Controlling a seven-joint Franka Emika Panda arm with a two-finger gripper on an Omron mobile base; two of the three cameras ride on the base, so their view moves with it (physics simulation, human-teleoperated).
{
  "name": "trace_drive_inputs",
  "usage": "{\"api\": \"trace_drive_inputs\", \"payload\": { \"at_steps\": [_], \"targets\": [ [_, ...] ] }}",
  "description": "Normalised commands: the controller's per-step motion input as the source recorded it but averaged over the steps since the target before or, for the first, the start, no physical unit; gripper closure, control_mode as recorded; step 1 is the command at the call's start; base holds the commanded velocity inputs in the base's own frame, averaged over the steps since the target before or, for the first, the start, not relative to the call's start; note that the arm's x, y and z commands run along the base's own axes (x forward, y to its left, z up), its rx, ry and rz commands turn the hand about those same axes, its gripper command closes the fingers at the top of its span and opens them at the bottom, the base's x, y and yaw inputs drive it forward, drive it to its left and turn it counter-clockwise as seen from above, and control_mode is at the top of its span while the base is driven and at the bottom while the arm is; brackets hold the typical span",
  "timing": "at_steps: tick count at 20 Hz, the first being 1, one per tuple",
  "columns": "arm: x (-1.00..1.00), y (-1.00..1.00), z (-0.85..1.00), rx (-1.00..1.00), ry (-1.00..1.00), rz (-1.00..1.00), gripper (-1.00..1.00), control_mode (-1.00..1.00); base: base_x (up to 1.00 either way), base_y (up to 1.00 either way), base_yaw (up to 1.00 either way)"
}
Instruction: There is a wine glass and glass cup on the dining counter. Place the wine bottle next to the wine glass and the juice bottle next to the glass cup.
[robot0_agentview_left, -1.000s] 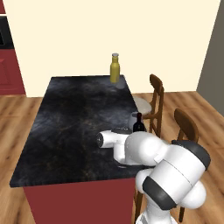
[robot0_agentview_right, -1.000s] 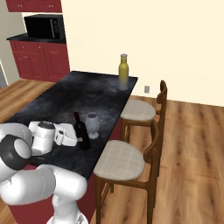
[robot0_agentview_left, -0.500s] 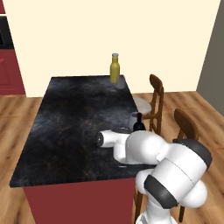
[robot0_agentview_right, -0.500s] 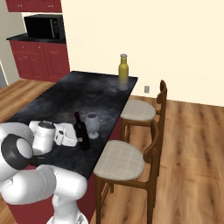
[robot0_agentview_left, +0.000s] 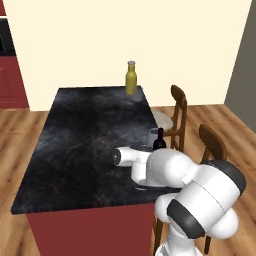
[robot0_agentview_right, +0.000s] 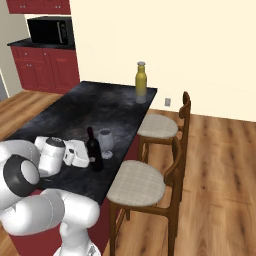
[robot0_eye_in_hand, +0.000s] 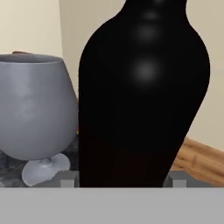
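You see almost no change: beside the wine glass (robot0_agentview_right: 105, 142), the gripper (robot0_agentview_right: 89, 156) eases its hold on the wine bottle (robot0_agentview_right: 93, 150) by the barest margin.

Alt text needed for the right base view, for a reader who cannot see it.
The arm's fingers grip a dark wine bottle standing beside a wine glass on the black dining counter. A yellow juice bottle stands at the far end.

One wine bottle (robot0_agentview_right: 93, 150), one wine glass (robot0_agentview_right: 105, 141), one juice bottle (robot0_agentview_right: 141, 80), two chairs (robot0_agentview_right: 150, 187)
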Motion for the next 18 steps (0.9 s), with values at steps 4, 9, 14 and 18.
{"api": "trace_drive_inputs", "payload": {
  "at_steps": [4, 9, 14, 18],
  "targets": [
    [-0.02, 0.0, -0.04, 0.0, -0.04, 0.0, -1.0, -1.0, 0.0, 0.0, 0.0],
    [0.0, 0.0, 0.0, 0.0, 0.0, 0.0, -1.0, -1.0, 0.0, 0.0, 0.0],
    [-0.01, 0.08, 0.0, 0.0, -0.01, 0.0, -1.0, -1.0, 0.0, 0.0, 0.0],
    [0.0, 0.21, 0.0, 0.0, 0.0, 0.0, -1.0, -1.0, 0.0, 0.0, 0.0]
  ]
}}
